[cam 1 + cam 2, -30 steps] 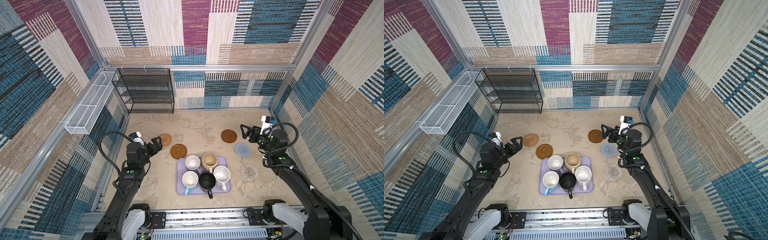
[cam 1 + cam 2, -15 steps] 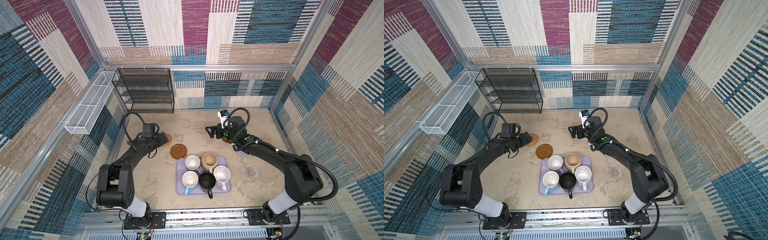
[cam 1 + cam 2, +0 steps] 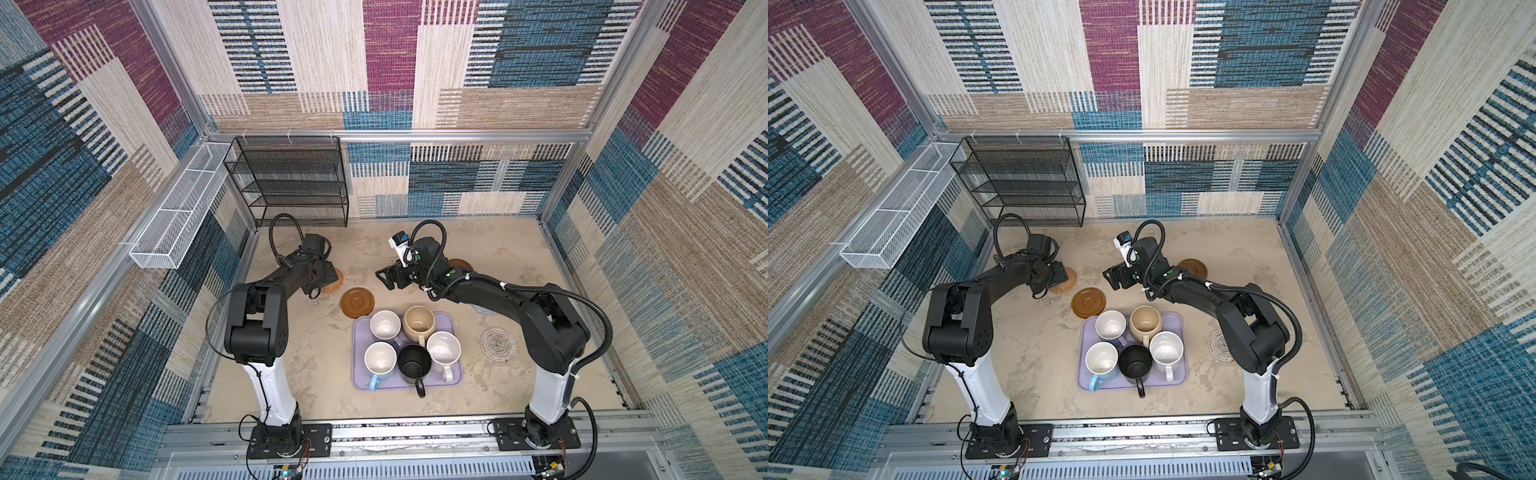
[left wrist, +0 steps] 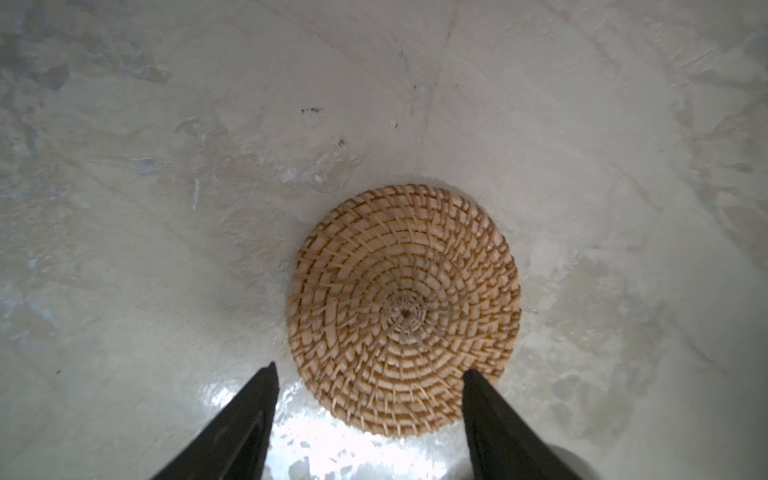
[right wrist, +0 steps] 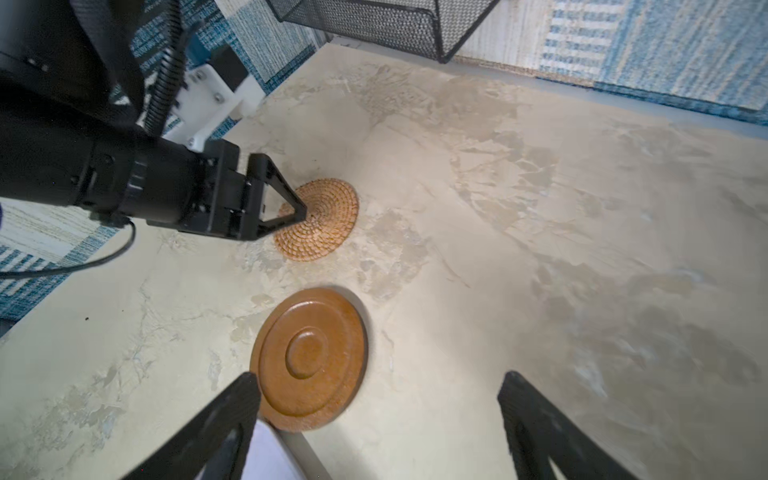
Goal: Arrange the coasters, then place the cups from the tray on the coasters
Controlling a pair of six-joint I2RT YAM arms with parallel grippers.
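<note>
1. The left gripper [image 4: 370,369] is low over the rattan coaster [image 4: 403,307], jaws open. One fingertip is at the coaster's edge, the other stands clear of it over bare table, and nothing is gripped.
2. The rattan coaster lies flat on the far left of the table [image 3: 498,249], just left of a brown coaster [image 3: 357,302] and apart from it.
3. The right gripper [image 5: 379,377] hangs over the middle of the table with its jaws wide open and empty. The brown coaster lies beside one finger [image 5: 239,399].
4. A second brown coaster [image 3: 460,264] lies far right, partly behind the right arm.
5. A grey-blue coaster [image 3: 481,310] is mostly hidden under the right arm.
6. A whitish coaster [image 3: 498,347] lies right of the tray [image 3: 451,322], near it but not touching.
7. The tray sits near centre and holds all five cups, crowded together: lavender [image 3: 385,325] and beige [image 3: 419,324] on the far side, and blue [image 3: 380,361], black [image 3: 413,365] and speckled white [image 3: 443,351] on the near side.
8. The black cup's handle pokes over the tray's near rim.
</note>
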